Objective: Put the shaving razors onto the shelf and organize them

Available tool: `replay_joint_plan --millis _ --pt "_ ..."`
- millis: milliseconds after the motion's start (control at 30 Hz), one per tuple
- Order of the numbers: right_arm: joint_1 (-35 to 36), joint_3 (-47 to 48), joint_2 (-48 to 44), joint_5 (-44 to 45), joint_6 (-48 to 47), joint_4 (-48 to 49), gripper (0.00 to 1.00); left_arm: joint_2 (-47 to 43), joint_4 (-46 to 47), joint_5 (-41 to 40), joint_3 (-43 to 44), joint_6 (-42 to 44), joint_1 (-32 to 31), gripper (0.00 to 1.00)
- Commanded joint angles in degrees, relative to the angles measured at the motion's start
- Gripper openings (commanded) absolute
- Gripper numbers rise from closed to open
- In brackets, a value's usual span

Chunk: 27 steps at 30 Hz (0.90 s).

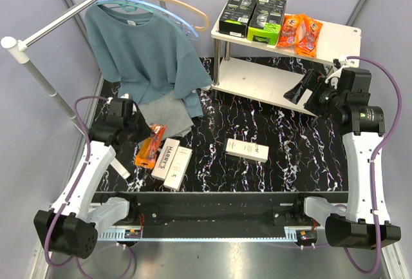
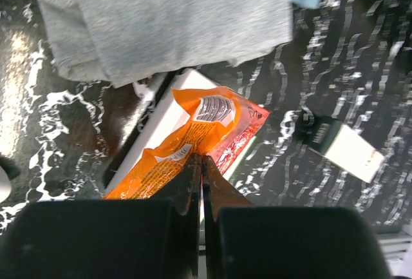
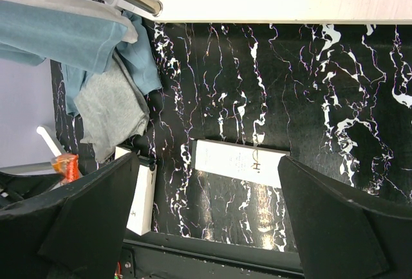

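Orange blister pack (image 2: 187,134) — pinched in the left gripper (image 2: 201,162), jaws clenched; right gripper (image 3: 209,160) gapes wide.

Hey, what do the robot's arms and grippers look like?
The left arm and right arm match: white shells, black joints and bases, a purple cable looping along each. The left gripper and right gripper are black, with thick wedge-shaped fingers.

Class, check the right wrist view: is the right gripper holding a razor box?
No: the right gripper stands open and empty; the white razor box lies on the table beneath it.
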Motion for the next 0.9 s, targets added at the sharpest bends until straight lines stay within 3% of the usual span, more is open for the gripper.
replay_joint_plan --millis 0,400,867 --pt "0.27 0.66 -1.17 -0.46 -0.13 0.93 1.0 -0.61 -0.25 1.46 6.25 -0.7 -0.53 0.0" --pt "1.59 -2.05 -3.63 -3.98 0.22 2.95 1.0 3.34 1.68 1.64 12.41 -2.45 -5.44 0.0" --pt "19.95 -12.51 -6.71 4.1 10.66 12.7 1.0 10.38 6.95 1.9 18.92 -8.16 -15.64 0.0"
